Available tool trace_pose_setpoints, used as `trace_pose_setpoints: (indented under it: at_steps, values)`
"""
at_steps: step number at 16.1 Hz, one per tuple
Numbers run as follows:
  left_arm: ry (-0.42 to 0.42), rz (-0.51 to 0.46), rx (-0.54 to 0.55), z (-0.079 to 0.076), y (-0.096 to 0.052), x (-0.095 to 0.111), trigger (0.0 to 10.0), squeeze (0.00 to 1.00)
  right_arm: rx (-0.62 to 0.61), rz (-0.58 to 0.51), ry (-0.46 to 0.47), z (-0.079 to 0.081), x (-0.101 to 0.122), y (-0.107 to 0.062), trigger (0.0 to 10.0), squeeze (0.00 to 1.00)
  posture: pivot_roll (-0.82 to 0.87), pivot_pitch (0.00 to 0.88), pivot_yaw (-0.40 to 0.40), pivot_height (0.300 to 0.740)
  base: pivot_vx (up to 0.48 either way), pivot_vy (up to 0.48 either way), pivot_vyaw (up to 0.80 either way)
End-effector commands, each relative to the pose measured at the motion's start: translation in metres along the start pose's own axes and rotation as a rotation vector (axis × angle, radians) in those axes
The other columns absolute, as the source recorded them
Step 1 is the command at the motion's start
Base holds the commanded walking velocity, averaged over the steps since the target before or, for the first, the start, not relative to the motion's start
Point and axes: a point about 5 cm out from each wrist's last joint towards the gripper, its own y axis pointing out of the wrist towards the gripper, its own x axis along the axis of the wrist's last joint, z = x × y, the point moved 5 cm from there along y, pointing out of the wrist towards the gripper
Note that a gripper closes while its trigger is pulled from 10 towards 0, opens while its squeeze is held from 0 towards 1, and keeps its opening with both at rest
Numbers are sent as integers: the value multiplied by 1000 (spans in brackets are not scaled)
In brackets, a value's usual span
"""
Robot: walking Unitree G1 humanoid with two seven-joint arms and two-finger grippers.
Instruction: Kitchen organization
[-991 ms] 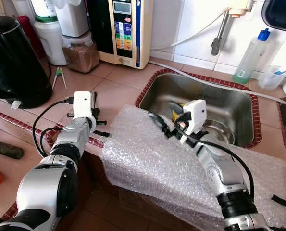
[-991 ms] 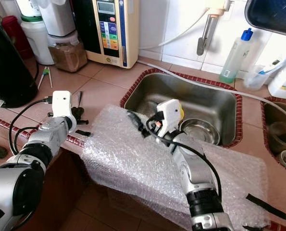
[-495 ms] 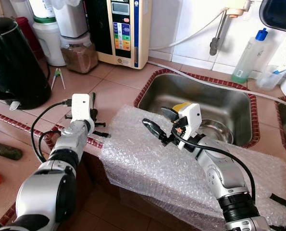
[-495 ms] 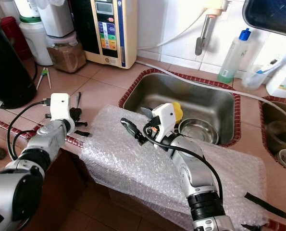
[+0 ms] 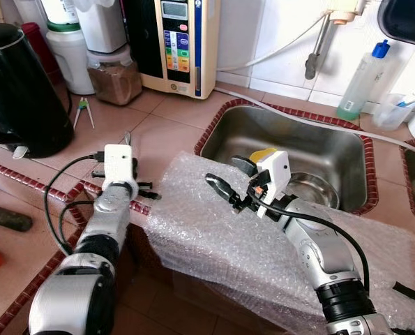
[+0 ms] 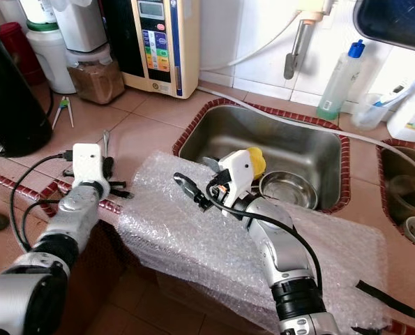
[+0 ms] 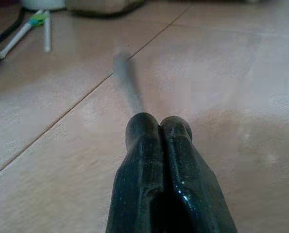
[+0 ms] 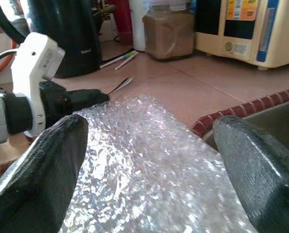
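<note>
Head stereo downward; wrists countertop-level

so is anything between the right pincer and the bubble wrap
Nothing visible. The right pincer hangs open just above the bubble wrap, which lies bare beneath it over the counter edge. The left pincer, shut, sits at the sheet's far edge, off to the side.

A countertop of pale terracotta tiles [image 5: 172,112] runs to a wall of glossy white tiles [image 5: 277,35]. Its front edge carries a border of small dark-red tiles [image 5: 26,181], and the same border rings a stainless-steel sink basin [image 5: 298,143] set into it (a second basin lies at the far right edge). Daylight falls evenly.
</note>
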Motion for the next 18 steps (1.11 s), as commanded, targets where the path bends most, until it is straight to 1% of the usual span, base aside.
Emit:
trace_pose_setpoints:
  at_steps: [1,2,3,5,7,8,9,10,11,12,13,15,16,18]
  values:
    - [15,-44,-9,-4,0,10,0,0,8,11,-16,0,0,3,10000,0,-54,0,5,740,0,0,0]
    - [34,-105,-20,-10,0,21,0,0,-7,7,-22,-2,1,2,10000,0,-55,0,6,740,0,0,0]
    - [58,-145,-39,-15,-1,28,0,0,-18,4,-25,-4,2,2,10000,0,-56,0,8,740,0,0,0]
    - [126,-237,-92,-28,-4,45,0,0,-52,-20,-17,-10,8,4,10000,0,-56,0,9,740,0,0,0]
    - [142,-247,-88,-29,-4,47,0,0,-54,-23,-19,-10,9,5,10000,0,-56,0,10,740,0,0,0]
    - [145,-231,-64,-25,-3,45,0,0,-56,-23,-24,-11,9,5,10000,0,-58,0,11,740,0,0,0]
    - [117,-183,2,-10,1,42,7569,0,-74,-18,-32,-13,8,4,10000,0,-58,0,10,740,0,0,0]
    - [105,-177,13,-3,3,44,10000,529,-83,-13,-36,-15,7,3,10000,0,-56,0,7,740,0,0,0]
    - [55,-155,18,8,8,50,10000,1000,-92,-8,-38,-16,6,3,10000,0,-56,0,7,740,0,0,0]
    - [42,-139,28,12,9,50,10000,1000,-92,-9,-38,-16,6,3,10000,0,-56,0,7,740,0,0,0]
    - [-5,-104,60,21,12,51,10000,1000,-98,-9,-40,-16,5,3,10000,0,-56,0,11,740,0,0,0]
    - [-36,-76,71,24,14,48,10000,1000,-100,-9,-39,-16,4,4,10000,0,-56,0,11,740,0,0,0]
    - [-39,-69,72,24,14,48,10000,1000,-99,-9,-38,-16,4,4,10000,0,-56,0,13,740,0,0,0]
    - [-97,-20,75,22,16,44,10000,1000,-95,-10,-39,-13,4,4,10000,0,-59,0,16,740,0,0,0]
